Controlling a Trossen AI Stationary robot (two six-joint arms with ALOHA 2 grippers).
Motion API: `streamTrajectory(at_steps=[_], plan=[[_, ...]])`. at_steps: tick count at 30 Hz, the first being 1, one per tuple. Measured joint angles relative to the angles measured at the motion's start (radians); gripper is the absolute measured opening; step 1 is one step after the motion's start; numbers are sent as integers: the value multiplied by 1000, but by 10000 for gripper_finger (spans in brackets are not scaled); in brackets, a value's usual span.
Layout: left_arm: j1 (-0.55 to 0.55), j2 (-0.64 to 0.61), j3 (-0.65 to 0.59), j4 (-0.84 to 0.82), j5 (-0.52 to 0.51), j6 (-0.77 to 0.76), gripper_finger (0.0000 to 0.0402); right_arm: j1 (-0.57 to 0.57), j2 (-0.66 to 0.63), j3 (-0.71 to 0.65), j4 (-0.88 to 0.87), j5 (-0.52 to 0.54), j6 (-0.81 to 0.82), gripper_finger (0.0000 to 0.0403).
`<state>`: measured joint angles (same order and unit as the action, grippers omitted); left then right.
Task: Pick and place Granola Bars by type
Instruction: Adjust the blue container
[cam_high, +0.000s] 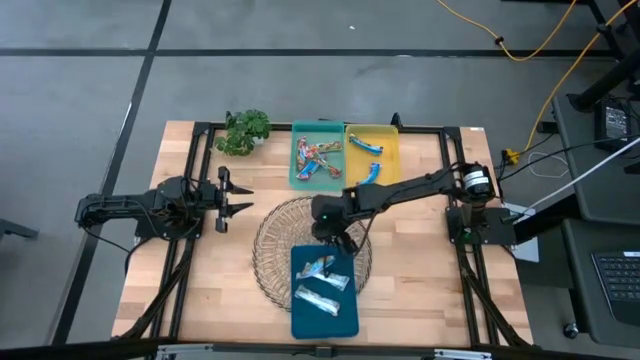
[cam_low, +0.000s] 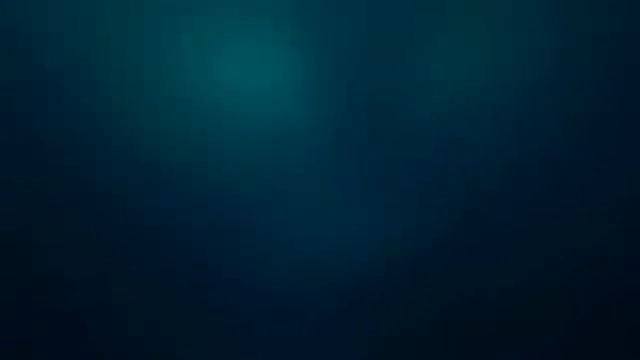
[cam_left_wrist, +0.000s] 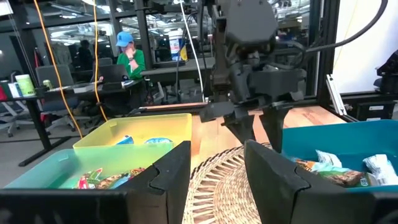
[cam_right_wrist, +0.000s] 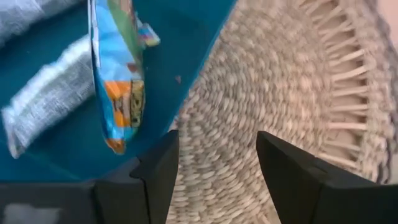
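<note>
1. Wooden table (cam_high: 200, 300) fills the middle of the high view, with a round wicker basket (cam_high: 275, 240) at its centre.
2. Right hand (cam_high: 345, 243) reaches in from the right of the frame and hangs over the basket's right side, just above the dark blue tray (cam_high: 330, 325).
3. Its fingers (cam_right_wrist: 158, 168) stand apart with nothing between them; the right wrist view shows only woven basket in the gap.
4. Left hand (cam_high: 245, 198) waits at centre left, just left of the basket, its fingers (cam_left_wrist: 168, 174) partly open and empty.
5. Dark blue tray sits at lower centre, overlapping the basket's lower edge. It holds a blue-and-orange bar (cam_high: 316, 267) near its upper end and two silvery bars (cam_high: 318, 298) below it.
6. Green tray (cam_high: 296, 178) lies at upper centre with several red-orange bars (cam_high: 315, 160) piled in it.
7. Yellow tray (cam_high: 390, 150) touches the green one on its right and holds two blue bars (cam_high: 366, 158).
8. Small green plant (cam_high: 243, 131) stands at the table's upper left.
9. Low view is dark and shows nothing.
10. A person in green (cam_left_wrist: 130, 59) sits in the room beyond, upper left of the left wrist view.
</note>
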<state>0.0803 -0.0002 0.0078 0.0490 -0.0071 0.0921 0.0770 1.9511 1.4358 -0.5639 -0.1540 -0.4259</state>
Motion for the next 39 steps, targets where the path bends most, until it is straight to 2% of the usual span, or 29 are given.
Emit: streamTrajectory(at_steps=[9,14,30,34,39], plan=[[0,0,0,0,0,0,143,5,13,-4,14,-9,-6,218],[0,0,0,0,0,0,143,5,40,-4,36,-66,-21,218],[0,0,0,1,0,0,143,-26,146,-4,51,-72,-27,217],[0,0,0,0,0,0,143,-35,158,-2,58,-79,-27,194],[0,0,0,0,0,0,143,-36,158,-2,71,-74,-27,128]])
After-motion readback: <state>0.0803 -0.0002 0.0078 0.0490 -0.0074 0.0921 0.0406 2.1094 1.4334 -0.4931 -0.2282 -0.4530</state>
